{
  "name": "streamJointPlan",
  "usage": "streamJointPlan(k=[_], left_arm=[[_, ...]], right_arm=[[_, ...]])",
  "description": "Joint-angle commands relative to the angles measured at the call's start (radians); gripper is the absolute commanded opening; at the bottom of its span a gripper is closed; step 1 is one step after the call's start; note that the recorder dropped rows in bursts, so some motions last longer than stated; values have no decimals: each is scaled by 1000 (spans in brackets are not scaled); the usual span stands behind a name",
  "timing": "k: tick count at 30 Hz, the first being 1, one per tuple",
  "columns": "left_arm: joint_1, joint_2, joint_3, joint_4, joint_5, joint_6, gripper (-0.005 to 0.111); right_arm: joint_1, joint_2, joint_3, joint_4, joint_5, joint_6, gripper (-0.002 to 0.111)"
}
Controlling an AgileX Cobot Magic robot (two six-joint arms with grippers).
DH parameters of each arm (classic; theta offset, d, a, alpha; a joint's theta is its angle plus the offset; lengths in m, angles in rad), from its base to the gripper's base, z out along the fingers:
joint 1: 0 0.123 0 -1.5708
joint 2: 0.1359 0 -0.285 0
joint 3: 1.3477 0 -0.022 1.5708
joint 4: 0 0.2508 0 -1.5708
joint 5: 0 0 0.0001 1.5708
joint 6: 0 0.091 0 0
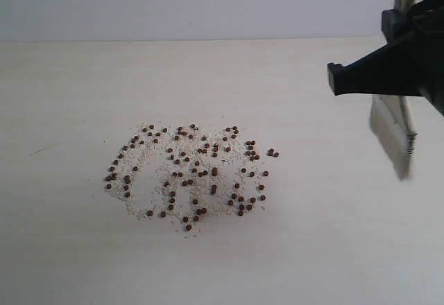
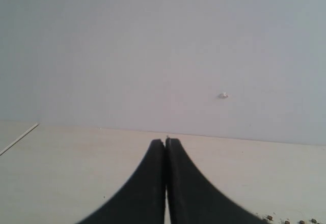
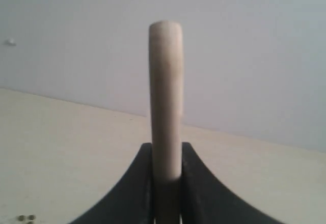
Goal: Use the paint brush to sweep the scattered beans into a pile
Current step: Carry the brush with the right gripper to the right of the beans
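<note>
Dozens of tiny round reddish-brown beans (image 1: 191, 173), mixed with off-white crumbs (image 1: 142, 180), scattered in a loose patch at the middle of the pale wooden tabletop (image 1: 69, 249). At 3 o'clock from the patch, well apart: wide flat paint brush (image 1: 393, 121), pale wooden handle upward, bristles downward, clamped by the handle between the black fingers of the right gripper (image 3: 165, 150). Left gripper (image 2: 165, 143): fingers pressed together, holding nothing.
</note>
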Motion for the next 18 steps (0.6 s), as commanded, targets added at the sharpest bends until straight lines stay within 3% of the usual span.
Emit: streamJointPlan(k=[1, 4, 6, 8, 12, 18], left_arm=[[1, -6, 3, -7, -8, -7, 0], [1, -6, 3, -7, -8, -7, 0], [1, -6, 3, -7, -8, -7, 0], [1, -6, 3, -7, -8, -7, 0], [1, -6, 3, -7, -8, -7, 0], [1, -6, 3, -7, -8, -7, 0]], right_arm=[[12, -8, 2, -19, -132, 69, 0], [12, -8, 5, -19, -390, -299, 0], [12, -8, 5, -19, -566, -473, 0], [12, -8, 5, -19, -615, -549, 0], [12, -1, 5, -19, -536, -638, 0], [12, 3, 5, -19, -334, -436, 0]])
